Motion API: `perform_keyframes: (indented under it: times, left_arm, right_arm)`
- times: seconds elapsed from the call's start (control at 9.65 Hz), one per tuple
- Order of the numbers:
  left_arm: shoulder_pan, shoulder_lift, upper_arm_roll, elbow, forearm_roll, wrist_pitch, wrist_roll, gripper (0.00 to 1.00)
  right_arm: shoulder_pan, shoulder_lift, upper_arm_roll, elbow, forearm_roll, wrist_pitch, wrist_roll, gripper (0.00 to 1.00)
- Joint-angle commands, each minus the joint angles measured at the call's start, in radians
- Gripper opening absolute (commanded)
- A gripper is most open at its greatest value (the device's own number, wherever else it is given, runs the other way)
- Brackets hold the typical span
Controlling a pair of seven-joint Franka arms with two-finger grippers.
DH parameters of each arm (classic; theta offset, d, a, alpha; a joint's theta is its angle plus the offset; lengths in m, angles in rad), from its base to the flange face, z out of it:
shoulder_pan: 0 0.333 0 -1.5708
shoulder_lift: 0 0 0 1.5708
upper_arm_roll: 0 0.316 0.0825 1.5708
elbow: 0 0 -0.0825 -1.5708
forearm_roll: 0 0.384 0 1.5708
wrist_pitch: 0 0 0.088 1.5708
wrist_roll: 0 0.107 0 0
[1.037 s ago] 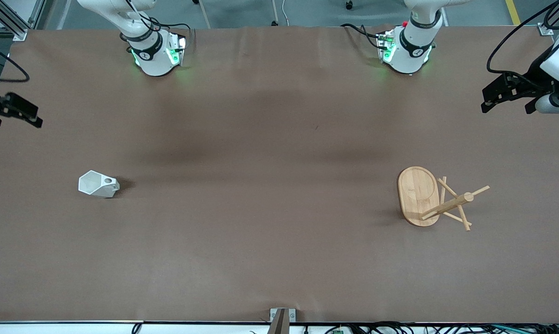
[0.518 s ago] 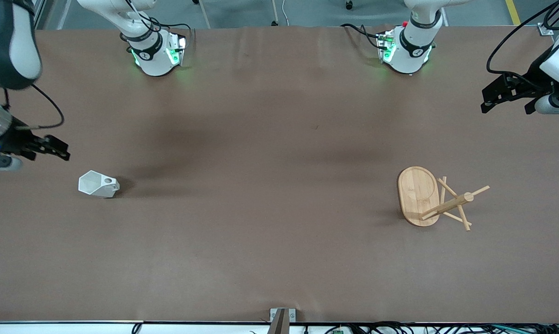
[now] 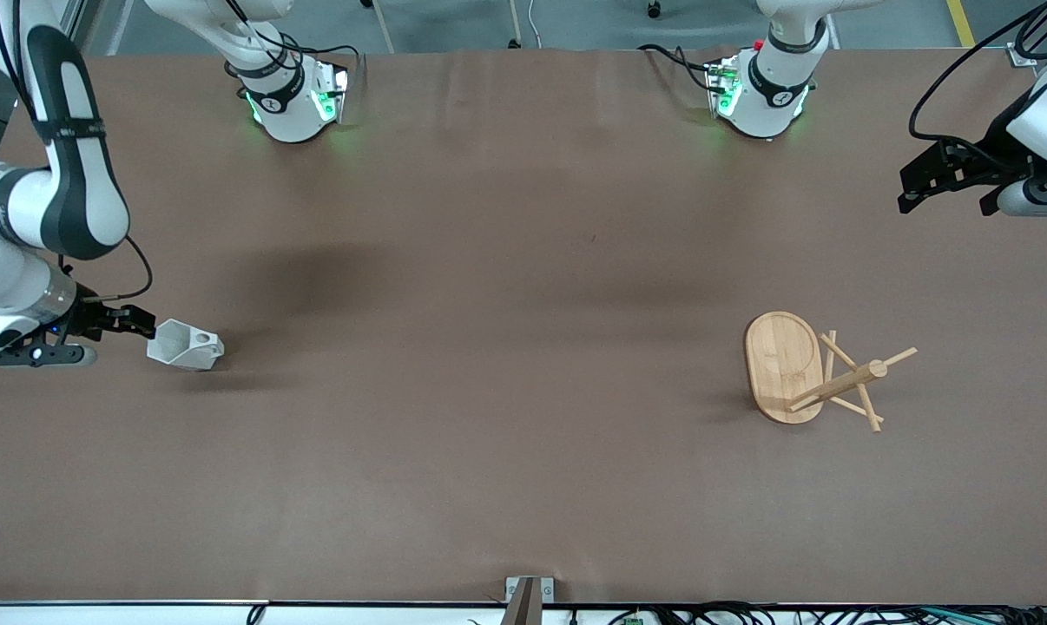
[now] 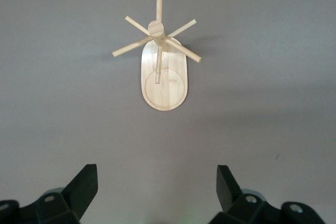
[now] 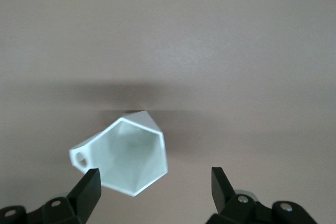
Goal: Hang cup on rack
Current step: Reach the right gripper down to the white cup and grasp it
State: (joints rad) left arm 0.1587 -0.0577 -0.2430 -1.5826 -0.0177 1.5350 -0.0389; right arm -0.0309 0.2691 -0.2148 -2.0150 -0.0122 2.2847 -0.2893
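Cup (image 3: 184,345) on its side on the table (image 3: 489,347) near the right arm's end, hexagonal mouth (image 5: 131,153) facing the right gripper (image 3: 133,323), handle hole upward. Right gripper still well above the cup, fingers (image 5: 89,187) spread wide, not touching. Rack (image 3: 814,369) standing well apart toward the left arm's end. Left gripper (image 3: 923,178) waiting high above that end, fingers (image 4: 86,184) spread.

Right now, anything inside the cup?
Nothing visible: the cup lies on its side, mouth toward the open right tool, bare white walls inside. The deepest part is shaded. The left tool waits, open, above the rack.
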Motion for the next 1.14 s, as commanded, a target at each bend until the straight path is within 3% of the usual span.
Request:
perform_keyframes:
  times: [0.0,0.21,0.52,0.62,0.73,0.83,0.93,1.04]
  left_arm:
    - [0.002,0.022,-0.005,-0.007,-0.013,0.002,0.008,1.00]
    - [0.002,0.022,-0.005,-0.007,-0.014,0.002,0.008,1.00]
    - [0.002,0.022,-0.005,-0.008,-0.014,0.002,0.008,1.00]
    - [0.002,0.022,-0.005,-0.008,-0.014,0.000,0.008,1.00]
    - [0.004,0.022,-0.005,-0.008,-0.014,0.000,0.008,1.00]
    - [0.004,0.022,-0.004,-0.008,-0.014,0.000,0.008,1.00]
    - [0.002,0.022,-0.004,-0.008,-0.014,0.000,0.007,1.00]
    - [0.002,0.022,-0.004,-0.008,-0.014,0.002,0.007,1.00]
  right_arm:
    - [-0.023,0.039,0.002,0.002,0.085,0.012,-0.129,0.93]
    - [-0.049,0.097,-0.009,0.002,0.228,0.041,-0.322,0.93]
    - [-0.058,0.157,-0.009,0.004,0.309,0.102,-0.409,0.89]
    - [-0.057,0.162,-0.008,0.005,0.323,0.102,-0.409,0.64]
    - [-0.050,0.162,-0.008,0.004,0.325,0.101,-0.409,0.26]
    - [-0.052,0.162,-0.008,0.004,0.328,0.101,-0.407,0.08]
    - [-0.052,0.160,-0.008,0.004,0.337,0.098,-0.407,0.01]
    - [-0.052,0.159,-0.008,0.002,0.340,0.090,-0.407,0.00]
